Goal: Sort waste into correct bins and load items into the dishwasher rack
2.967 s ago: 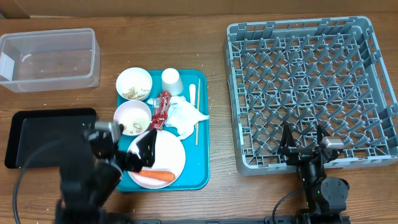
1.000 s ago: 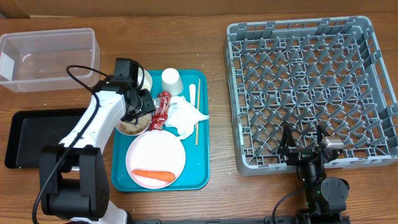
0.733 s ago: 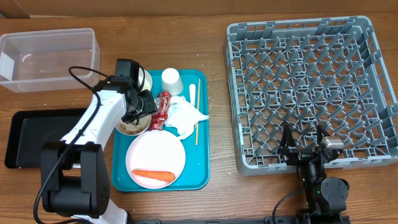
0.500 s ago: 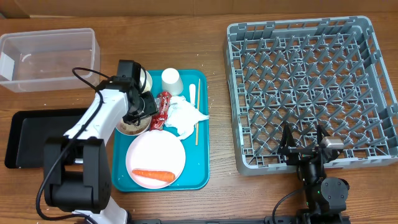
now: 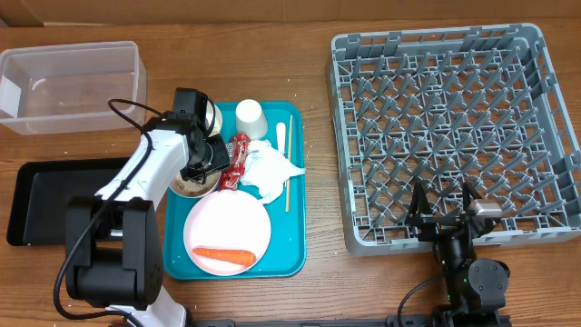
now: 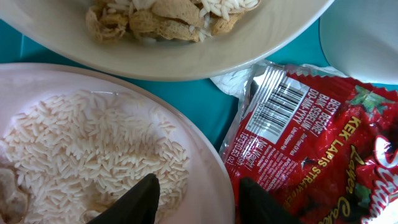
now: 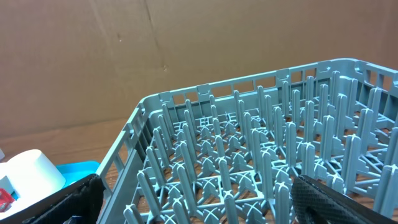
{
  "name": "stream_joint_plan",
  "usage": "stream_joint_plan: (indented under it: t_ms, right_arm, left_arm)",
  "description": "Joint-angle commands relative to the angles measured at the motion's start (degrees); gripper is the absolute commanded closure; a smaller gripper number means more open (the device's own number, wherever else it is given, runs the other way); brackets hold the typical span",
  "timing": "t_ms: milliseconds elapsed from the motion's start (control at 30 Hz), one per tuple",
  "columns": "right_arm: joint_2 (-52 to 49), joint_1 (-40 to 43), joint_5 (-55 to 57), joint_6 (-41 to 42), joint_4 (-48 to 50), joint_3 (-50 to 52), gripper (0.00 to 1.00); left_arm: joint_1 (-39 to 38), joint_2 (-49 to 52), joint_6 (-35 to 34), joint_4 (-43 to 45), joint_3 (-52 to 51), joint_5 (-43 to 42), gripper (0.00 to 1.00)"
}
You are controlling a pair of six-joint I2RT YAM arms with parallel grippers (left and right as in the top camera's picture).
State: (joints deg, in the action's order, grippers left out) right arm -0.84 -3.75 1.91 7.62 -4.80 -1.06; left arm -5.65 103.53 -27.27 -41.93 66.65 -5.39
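My left gripper (image 5: 205,164) (image 6: 202,186) hangs low over the near white bowl (image 5: 184,187) of rice (image 6: 93,143). Its jaws stand astride the bowl's right rim. One finger (image 6: 146,199) is inside on the rice, and the other finger (image 6: 261,202) is outside over the red wrapper (image 5: 236,159) (image 6: 311,143). A gap still shows beside the rim. The far bowl (image 5: 211,116) (image 6: 186,43) holds food scraps. The cup (image 5: 251,118), napkin (image 5: 270,169), wooden stick (image 5: 289,177), and plate (image 5: 227,222) with the carrot (image 5: 223,256) lie on the teal tray (image 5: 292,250). My right gripper (image 5: 445,213) (image 7: 199,199) is open at the dishwasher rack's (image 5: 454,127) near edge.
A clear tub (image 5: 73,86) stands at the back left. A black tray (image 5: 54,200) lies left of the teal tray. My left arm crosses the teal tray's left edge. The rack's upright pegs (image 7: 249,143) rise right in front of my right gripper.
My left arm came down from beside the plate to the rice bowl. Over the last second it has barely shifted and its jaws have narrowed around the rim. The right arm is still.
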Motion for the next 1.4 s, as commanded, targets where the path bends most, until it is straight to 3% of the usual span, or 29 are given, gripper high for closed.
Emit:
stream_joint_plan:
  t_ms: [0,467,533,700,900,1100,1367]
  right_arm:
    - [0.7,0.0,0.6,-0.2,0.2,0.6,0.00]
    - [0.7,0.0,0.6,-0.2,0.2,0.6,0.00]
    - [0.7,0.0,0.6,-0.2,0.2,0.6,0.00]
    - [0.7,0.0,0.6,-0.2,0.2,0.6,0.00]
    - [0.7,0.0,0.6,-0.2,0.2,0.6,0.00]
    - [0.7,0.0,0.6,-0.2,0.2,0.6,0.00]
    - [0.7,0.0,0.6,-0.2,0.2,0.6,0.00]
  left_arm:
    - [-0.4,0.7,0.3,-0.2,1.0,-0.6,0.58]
    - [-0.4,0.7,0.5,-0.9,1.0,-0.4,0.66]
    - [-0.4,0.6,0.5,-0.9,1.0,-0.4,0.65]
    - [-0.4,0.6,1.6,-1.5,1.4,-0.4,0.50]
    - [-0.4,0.6,2.0,-4.1,3.8,-0.2,0.50]
    - [-0.4,0.6,1.9,-6.4,4.7,-0.2,0.62]
    - [-0.4,0.6,1.9,-6.6,3.0,0.0,0.63]
